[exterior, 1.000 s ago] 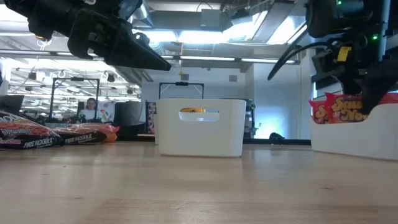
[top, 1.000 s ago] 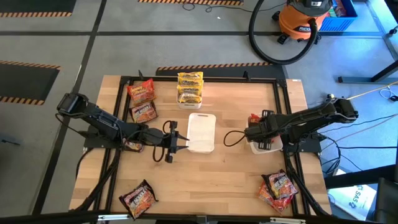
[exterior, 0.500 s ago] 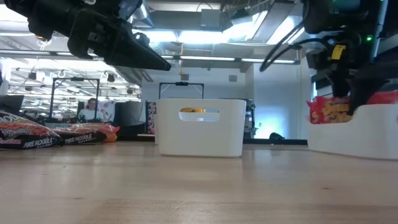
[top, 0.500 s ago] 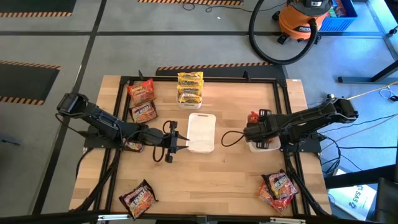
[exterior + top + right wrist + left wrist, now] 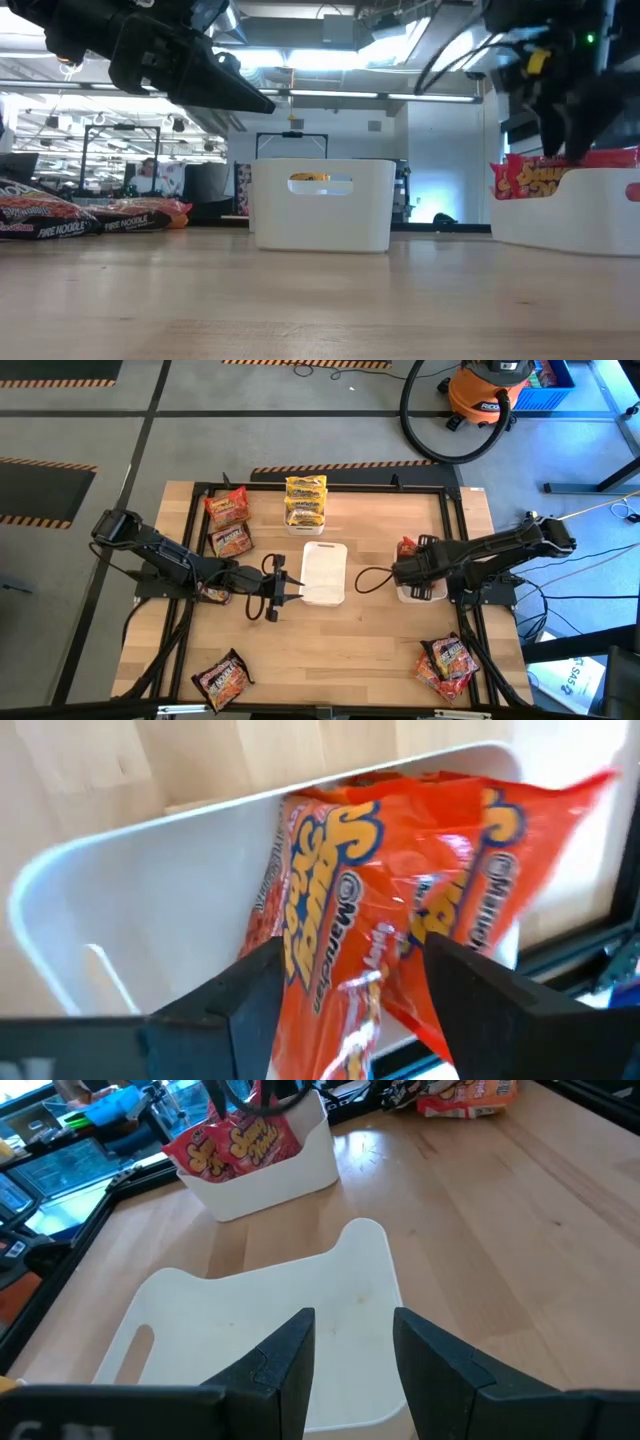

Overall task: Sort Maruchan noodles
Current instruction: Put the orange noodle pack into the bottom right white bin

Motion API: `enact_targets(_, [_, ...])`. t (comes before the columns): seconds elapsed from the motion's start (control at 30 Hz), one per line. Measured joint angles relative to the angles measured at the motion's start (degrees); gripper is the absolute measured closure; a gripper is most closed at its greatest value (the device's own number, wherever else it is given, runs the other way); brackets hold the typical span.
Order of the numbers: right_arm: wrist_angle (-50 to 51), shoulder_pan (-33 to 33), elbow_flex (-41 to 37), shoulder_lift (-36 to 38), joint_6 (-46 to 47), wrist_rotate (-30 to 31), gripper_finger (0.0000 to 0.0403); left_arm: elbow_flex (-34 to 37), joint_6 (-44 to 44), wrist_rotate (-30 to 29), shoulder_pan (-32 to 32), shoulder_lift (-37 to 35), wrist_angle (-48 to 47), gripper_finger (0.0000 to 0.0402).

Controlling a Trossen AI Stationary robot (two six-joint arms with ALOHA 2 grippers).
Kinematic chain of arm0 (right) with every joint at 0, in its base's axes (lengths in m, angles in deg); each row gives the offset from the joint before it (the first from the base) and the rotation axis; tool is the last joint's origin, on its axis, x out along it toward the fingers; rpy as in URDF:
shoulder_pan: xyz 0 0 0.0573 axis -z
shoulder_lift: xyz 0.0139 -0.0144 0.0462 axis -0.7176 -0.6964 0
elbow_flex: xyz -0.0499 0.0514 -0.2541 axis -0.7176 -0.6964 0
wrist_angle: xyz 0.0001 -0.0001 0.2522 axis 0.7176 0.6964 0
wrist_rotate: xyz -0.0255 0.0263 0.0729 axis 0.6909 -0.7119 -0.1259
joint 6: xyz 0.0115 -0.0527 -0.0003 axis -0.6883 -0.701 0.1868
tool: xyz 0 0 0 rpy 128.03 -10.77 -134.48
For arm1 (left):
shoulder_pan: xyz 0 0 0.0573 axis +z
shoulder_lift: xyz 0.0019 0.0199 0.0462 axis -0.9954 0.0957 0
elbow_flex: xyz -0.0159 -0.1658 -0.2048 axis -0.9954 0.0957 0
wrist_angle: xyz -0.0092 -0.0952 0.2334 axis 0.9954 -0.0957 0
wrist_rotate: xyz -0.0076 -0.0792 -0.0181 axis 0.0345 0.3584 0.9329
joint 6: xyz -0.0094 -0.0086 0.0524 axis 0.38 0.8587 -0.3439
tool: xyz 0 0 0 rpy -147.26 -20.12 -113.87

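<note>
Right wrist view shows the right tool [image 5: 345, 985] over a white tray [image 5: 150, 890], its fingers apart around red-orange noodle packets [image 5: 400, 910] standing in the tray; I cannot tell if it grips them. To do this well, push the packets down until they sit flat, then lift straight up. The left tool [image 5: 350, 1350] waits, partly open and empty, over the middle tray [image 5: 300, 1295] on the bench [image 5: 520, 1210].

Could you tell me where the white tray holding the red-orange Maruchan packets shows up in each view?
High view: white tray right of centre, under the right gripper.
Low view: far right edge.
Left wrist view: far side, beyond the empty tray.
Right wrist view: fills the frame.
Shared landmark: the red-orange packets standing inside.
</note>
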Motion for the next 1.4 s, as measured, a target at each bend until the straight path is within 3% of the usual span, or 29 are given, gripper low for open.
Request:
enact_targets(0.17, [4.2,0.0,6.6,0.0,3.8,-1.2,0.0187,0.0,0.3,-0.4,0.0,0.0,1.3,0.0271])
enact_targets(0.3, [0.6,0.0,11.0,0.0,4.1,-0.7,0.0187,0.0,1.9,-1.6,0.0,0.0,2.4,0.0271])
enact_targets(0.43, [-13.0,0.0,10.7,0.0,-2.2,3.2,0.0187,-1.2,2.8,-8.0,1.0,-1.6,-0.4,0.0263])
enact_targets(0.57, [-35.4,0.5,4.1,0.0,-18.0,6.9,0.0187,-6.0,5.3,-11.5,5.0,-5.5,-12.4,0.0238])
enact_targets(0.73, [-60.0,5.0,-5.0,0.0,-30.5,1.4,0.0187,-13.8,8.3,-14.7,14.4,-8.6,-31.3,0.0203])
enact_targets(0.87, [-71.2,8.6,-10.4,0.0,-33.1,-4.3,0.0187,-20.5,8.6,-15.5,24.1,-8.7,-43.4,0.0183])
enact_targets(1.03, [-74.5,10.9,-13.3,0.0,-33.3,-8.4,0.0187,-27.8,8.9,-13.3,38.0,-8.6,-55.7,0.0181])
enact_targets(1.2, [-75.0,10.9,-13.6,0.0,-33.6,-10.4,0.0187,-33.5,7.8,-7.9,52.4,-7.8,-61.7,0.0182])
enact_targets(1.3, [-76.5,10.9,-13.6,0.0,-34.4,-12.4,0.0187,-37.0,7.6,-2.8,59.1,-4.6,-65.6,0.0183])
enact_targets(1.4, [-77.7,10.9,-13.6,0.0,-36.1,-13.4,0.0187,-41.6,7.5,-1.6,63.8,0.6,-71.7,0.0183])
